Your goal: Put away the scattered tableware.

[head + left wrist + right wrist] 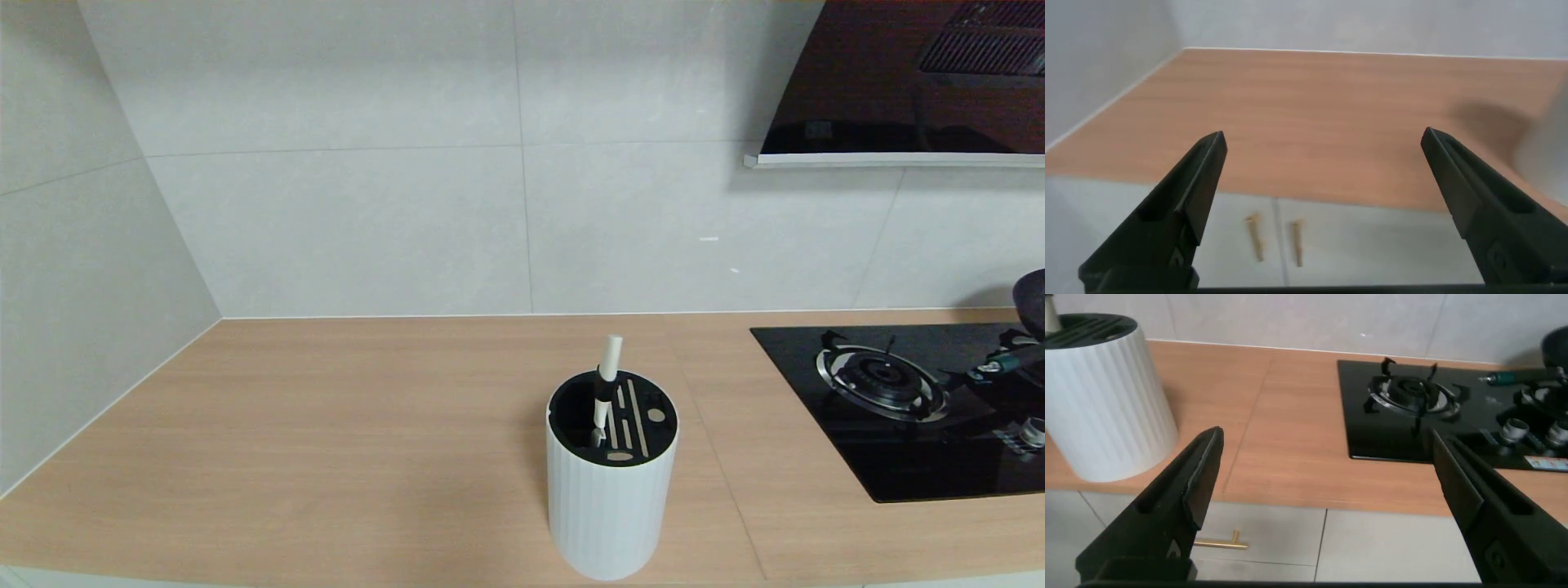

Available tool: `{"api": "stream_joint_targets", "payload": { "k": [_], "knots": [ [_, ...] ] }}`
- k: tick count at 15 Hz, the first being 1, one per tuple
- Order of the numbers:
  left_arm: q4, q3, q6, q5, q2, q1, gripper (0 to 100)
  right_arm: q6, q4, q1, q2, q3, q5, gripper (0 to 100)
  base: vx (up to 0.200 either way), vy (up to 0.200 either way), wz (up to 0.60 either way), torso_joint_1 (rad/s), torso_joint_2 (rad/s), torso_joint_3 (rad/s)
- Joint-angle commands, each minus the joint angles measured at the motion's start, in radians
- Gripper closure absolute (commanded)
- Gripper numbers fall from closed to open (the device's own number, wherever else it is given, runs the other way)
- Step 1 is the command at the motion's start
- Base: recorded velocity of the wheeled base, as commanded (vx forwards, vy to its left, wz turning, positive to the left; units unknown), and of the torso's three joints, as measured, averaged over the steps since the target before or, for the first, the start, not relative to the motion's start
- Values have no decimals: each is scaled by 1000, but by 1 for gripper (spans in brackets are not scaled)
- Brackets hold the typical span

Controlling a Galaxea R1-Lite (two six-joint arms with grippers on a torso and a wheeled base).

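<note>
Though empty, left pincer (1323, 137) agape; right pincer (1325, 436) likewise

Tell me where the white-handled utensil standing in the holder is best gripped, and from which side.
Probably the white handle tip of the white-handled utensil, approached from above. It stands almost upright in the open compartment of the white ribbed holder, and only that end clears its rim, so the sides lower down are walled in.

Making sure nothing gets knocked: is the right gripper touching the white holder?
Apart. The right wrist view shows bare wooden countertop between the open right gripper and the white holder.
</note>
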Motion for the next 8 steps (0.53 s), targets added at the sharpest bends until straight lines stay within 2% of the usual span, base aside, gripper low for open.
{"api": "stream_joint_targets", "payload": {
  "k": [1,2,3,4,8],
  "knots": [
    [0,1,-1,-5,2,0,0,0,0,1,0,2,0,0,0,0,0,0,0,0],
    [-34,36,-1,-54,2,0,0,0,-1,1,0,2,0,0,0,0,0,0,0,0],
    [-37,38,10,-75,5,0,0,-1,-1,1,0,2,0,0,0,0,0,0,0,0],
    [-37,38,-1,-75,3,0,0,0,-1,1,0,2,0,0,0,0,0,0,0,0],
    [-38,38,-3,-75,3,0,0,0,-1,1,0,2,0,0,0,0,0,0,0,0]
  ]
}}
